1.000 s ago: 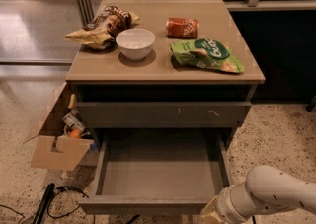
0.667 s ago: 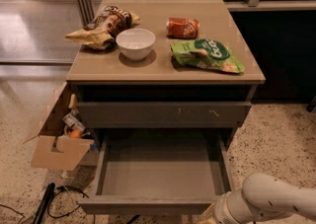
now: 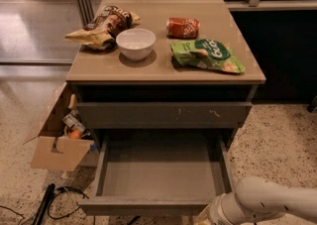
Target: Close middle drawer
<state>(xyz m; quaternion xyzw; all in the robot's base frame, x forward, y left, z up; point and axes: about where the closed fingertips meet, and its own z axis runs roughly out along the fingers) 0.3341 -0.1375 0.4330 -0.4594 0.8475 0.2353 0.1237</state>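
Middle drawer open, gripper by front-right corner

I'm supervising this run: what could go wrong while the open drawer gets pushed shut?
The end effector sits low by the front right corner of the middle drawer, so an off-centre push may skew and jam it. A hard shove might also jolt the white bowl on the cabinet top.

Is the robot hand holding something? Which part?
Can't tell. The gripper is by the front right corner of the open middle drawer, cut off below.
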